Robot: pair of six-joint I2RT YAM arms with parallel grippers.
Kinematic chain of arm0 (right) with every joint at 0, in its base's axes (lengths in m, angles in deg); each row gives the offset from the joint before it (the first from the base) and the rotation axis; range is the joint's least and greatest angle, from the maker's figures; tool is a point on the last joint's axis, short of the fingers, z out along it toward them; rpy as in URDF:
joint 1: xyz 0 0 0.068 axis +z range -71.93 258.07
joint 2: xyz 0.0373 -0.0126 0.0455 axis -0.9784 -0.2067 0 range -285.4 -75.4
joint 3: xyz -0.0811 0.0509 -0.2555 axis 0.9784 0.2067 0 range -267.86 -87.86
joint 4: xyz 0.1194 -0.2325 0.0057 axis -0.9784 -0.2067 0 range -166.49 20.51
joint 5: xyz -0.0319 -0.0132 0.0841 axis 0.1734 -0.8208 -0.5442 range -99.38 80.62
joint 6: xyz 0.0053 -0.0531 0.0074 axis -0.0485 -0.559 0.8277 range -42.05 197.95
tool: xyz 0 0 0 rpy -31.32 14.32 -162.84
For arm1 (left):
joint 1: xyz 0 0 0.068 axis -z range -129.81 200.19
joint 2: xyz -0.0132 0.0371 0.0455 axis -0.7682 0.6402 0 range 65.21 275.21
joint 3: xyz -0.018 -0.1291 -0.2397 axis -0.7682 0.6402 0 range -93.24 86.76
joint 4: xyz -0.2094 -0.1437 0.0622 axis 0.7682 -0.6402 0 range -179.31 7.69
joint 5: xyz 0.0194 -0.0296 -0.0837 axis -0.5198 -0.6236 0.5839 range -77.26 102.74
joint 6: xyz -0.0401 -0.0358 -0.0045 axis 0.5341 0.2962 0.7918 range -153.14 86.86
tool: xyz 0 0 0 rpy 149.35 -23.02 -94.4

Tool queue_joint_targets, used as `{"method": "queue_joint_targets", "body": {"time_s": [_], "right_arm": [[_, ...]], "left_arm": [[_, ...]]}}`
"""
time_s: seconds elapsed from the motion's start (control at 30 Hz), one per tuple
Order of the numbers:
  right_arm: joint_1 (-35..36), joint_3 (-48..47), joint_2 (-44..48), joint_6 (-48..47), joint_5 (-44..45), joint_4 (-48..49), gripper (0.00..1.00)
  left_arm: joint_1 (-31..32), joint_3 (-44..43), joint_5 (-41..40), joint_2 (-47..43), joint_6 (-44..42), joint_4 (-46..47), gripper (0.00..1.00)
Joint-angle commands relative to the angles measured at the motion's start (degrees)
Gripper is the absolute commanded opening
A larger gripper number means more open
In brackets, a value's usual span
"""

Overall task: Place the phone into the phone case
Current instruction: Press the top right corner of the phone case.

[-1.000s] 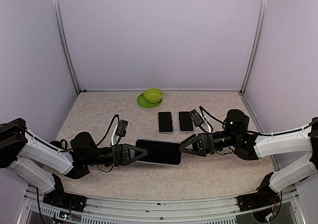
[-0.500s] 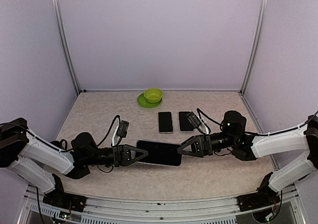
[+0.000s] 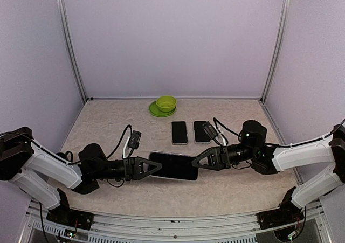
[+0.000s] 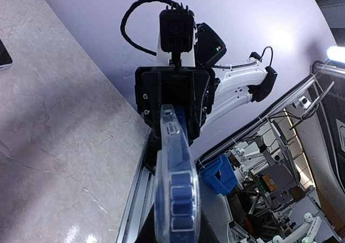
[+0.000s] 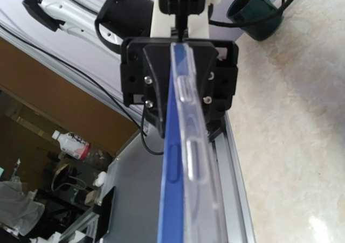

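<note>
A dark-screened phone (image 3: 172,166) hangs level above the table's middle, between my two arms. My left gripper (image 3: 156,167) is shut on its left end. My right gripper (image 3: 197,162) lies over its right end; how far its jaws are closed does not show. The left wrist view looks along the clear phone case (image 4: 175,189), with blue showing through it. In the right wrist view the phone's blue edge (image 5: 172,189) runs beside the clear case wall (image 5: 197,162), and the case seems to stand slightly off the phone near the camera.
Two more phones (image 3: 179,132) (image 3: 201,131) lie flat behind the held one. A green bowl (image 3: 166,103) sits on a green plate (image 3: 158,111) at the back. Purple walls and metal posts close in the table.
The right gripper moved a little left onto the phone's right end a second ago and has been closing. The left arm and phone edged slightly right.
</note>
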Motion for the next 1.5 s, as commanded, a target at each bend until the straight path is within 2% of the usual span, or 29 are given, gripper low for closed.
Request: {"method": "queue_joint_targets", "body": {"time_s": [0.0, 0.07, 0.3, 0.4, 0.73, 0.87, 0.93, 1.1, 1.2, 1.47], "right_arm": [[1.0, -0.8, -0.5, -0.7, -1.1, 0.9, 0.29], [1.0, -1.1, -0.6, -0.9, -0.8, 0.0, 0.25], [1.2, -1.7, 0.1, -2.2, 1.9, -4.0, 0.0], [1.2, -2.7, 0.8, -3.5, 3.6, -7.4, 0.0], [1.5, -5.8, 5.2, -8.4, 14.0, -21.0, 0.0], [1.5, -6.1, 5.6, -8.2, 15.7, -22.0, 0.0], [1.5, -6.3, 5.6, -8.3, 16.0, -22.5, 0.0], [1.6, -6.6, 5.6, -8.5, 15.2, -22.4, 0.0], [1.5, -6.2, 6.1, -8.5, 13.5, -21.6, 0.0], [1.5, -3.6, 10.3, -8.4, 7.6, -17.0, 0.38]], "left_arm": [[0.2, -1.8, -0.8, 0.1, -0.3, 3.4, 0.0], [0.2, -1.7, -1.0, 0.1, -0.3, 3.3, 0.0], [0.2, -1.7, -1.6, 0.1, 0.1, 2.6, 0.01], [0.1, -1.7, -2.0, -0.3, -0.2, 1.6, 0.04], [0.1, -2.7, -2.5, -1.3, -1.1, -1.1, 0.26], [0.1, -3.0, -2.3, -1.0, -1.3, -1.3, 0.31], [0.0, -3.1, -2.2, -0.9, -1.3, -1.3, 0.28], [0.0, -2.7, -2.6, -0.9, -1.5, -1.3, 0.01], [0.0, -2.2, -3.0, -0.9, -1.5, -0.7, 0.0], [-0.9, -0.7, -4.0, -1.3, -1.2, -0.6, 0.0]]}}
